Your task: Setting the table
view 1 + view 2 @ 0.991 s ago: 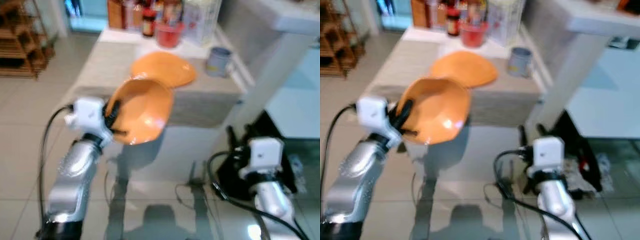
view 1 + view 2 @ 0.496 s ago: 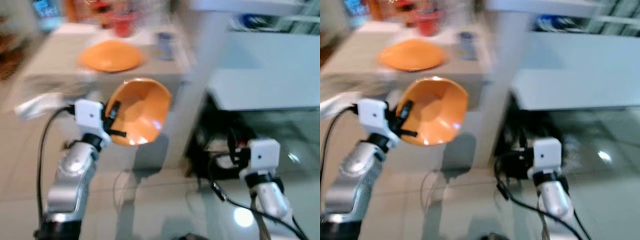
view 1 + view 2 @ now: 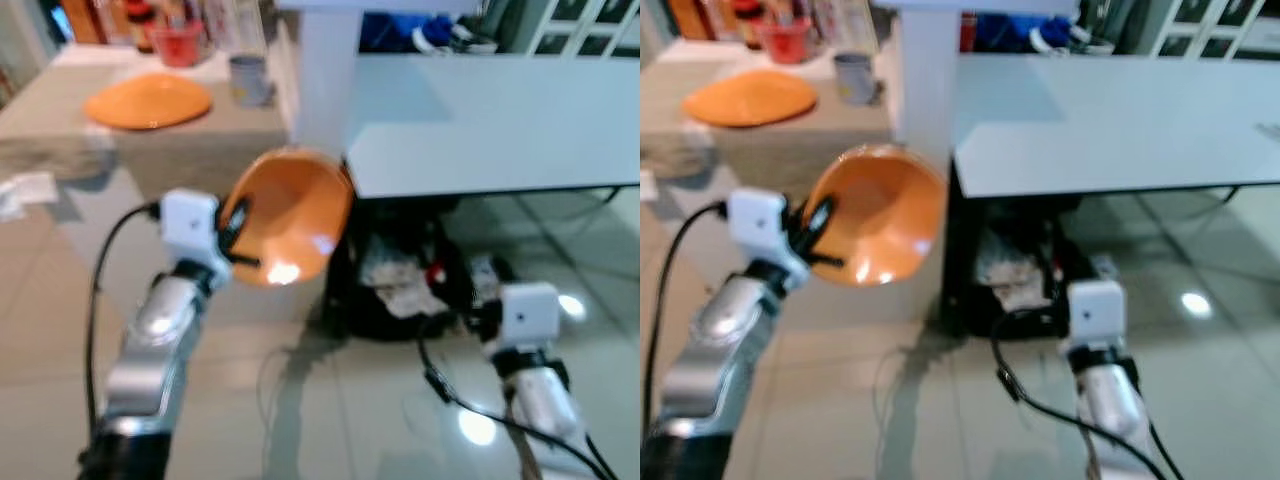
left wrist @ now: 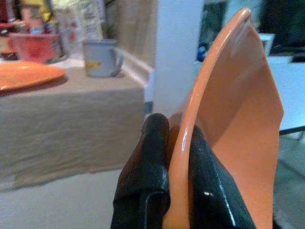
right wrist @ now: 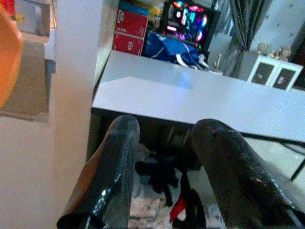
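Pinching the orange bowl (image 4: 224,124) rim, left pincer (image 4: 178,157) faces a grey mug (image 4: 101,57).

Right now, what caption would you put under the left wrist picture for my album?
The left claw pinches the rim of an orange bowl, with a grey mug on the counter behind.

bowl (image 3: 290,215): orange | plate (image 3: 148,101): orange | mug (image 3: 248,79): grey | table (image 3: 480,110): white | fingers (image 4: 143,179): black
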{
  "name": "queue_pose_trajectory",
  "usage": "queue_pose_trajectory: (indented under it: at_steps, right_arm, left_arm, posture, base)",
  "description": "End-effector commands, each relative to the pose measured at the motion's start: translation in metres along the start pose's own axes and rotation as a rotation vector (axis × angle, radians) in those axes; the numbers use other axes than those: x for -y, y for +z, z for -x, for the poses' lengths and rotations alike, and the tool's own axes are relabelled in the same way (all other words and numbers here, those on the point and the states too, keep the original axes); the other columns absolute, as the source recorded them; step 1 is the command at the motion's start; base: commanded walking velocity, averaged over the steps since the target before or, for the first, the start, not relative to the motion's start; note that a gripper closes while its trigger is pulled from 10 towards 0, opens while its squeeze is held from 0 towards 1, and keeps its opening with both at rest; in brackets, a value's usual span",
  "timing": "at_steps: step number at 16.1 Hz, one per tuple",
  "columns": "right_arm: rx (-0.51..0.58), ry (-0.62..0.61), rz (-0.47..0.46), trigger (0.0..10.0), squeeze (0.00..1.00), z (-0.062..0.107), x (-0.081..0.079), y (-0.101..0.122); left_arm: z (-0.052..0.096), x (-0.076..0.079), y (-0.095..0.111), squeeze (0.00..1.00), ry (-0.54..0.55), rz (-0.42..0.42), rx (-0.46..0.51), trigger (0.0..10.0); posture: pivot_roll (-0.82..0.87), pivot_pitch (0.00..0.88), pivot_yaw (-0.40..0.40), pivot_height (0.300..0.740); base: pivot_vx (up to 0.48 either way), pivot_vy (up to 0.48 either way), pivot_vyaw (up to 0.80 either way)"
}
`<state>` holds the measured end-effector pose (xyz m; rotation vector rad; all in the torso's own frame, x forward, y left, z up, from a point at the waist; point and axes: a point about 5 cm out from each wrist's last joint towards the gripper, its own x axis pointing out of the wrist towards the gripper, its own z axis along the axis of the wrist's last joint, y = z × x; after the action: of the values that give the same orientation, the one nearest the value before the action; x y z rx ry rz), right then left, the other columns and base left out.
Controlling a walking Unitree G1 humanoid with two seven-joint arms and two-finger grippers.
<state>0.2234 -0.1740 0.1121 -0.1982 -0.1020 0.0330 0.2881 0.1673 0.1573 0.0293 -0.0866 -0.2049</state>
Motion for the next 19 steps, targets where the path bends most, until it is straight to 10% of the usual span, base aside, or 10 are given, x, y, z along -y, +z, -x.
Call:
queue_pose_trajectory:
  at_steps: [1, 12, 14, 19]
  right_arm:
    - [0.008, -0.011, 0.005, 10.0, 0.0, -0.001, 0.006, 0.001]
    - [0.023, -0.038, -0.008, 10.0, 0.0, 0.0, 0.011, -0.001]
    - [0.015, -0.07, -0.071, 10.0, 0.0, 0.003, 0.013, -0.004]
    - [0.007, -0.159, -0.182, 10.0, 0.0, 0.008, 0.026, -0.004]
  left_arm:
    - [-0.005, 0.003, 0.009, 0.0, 0.001, -0.008, 0.04, 0.0]
    - [0.006, -0.006, -0.012, 0.0, 0.093, 0.028, -0.037, 0.0]
    - [0.029, -0.013, -0.034, 0.0, 0.175, 0.19, -0.147, 0.0]
    - [0.03, -0.003, -0.03, 0.0, 0.246, 0.468, -0.176, 0.0]
  posture:
    - [0.01, 0.009, -0.021, 0.74]
    - [0.0, 0.002, -0.013, 0.74]
    - [0.0, 0.0, -0.006, 0.74]
    - [0.0, 0.0, 0.007, 0.74]
  base:
    - [0.266, -0.394, 0.0]
    - [0.265, -0.398, 0.0]
    - [0.244, -0.411, 0.0]
    - [0.192, -0.412, 0.0]
